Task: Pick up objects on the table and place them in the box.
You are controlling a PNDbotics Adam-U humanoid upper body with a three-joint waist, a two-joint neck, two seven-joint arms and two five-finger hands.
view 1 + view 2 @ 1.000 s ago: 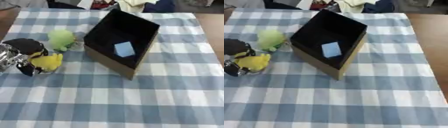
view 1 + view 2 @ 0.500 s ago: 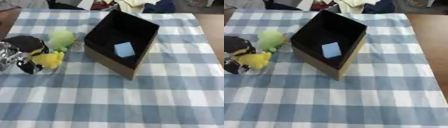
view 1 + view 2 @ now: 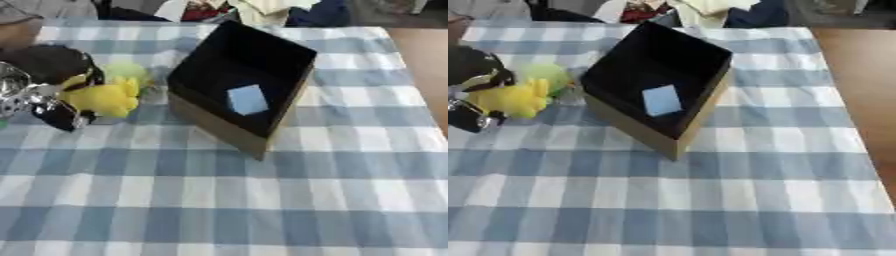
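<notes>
One hand, the left hand [image 3: 39, 95], holds the yellow toy [image 3: 103, 97] beside the box [image 3: 262, 145]; the toy may strike the box wall if carried low.

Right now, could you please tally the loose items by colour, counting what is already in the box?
Yellow: 1, soft toy in the left hand
Light green: 1, round item
Light blue: 1, card in the box
Total: 3
</notes>
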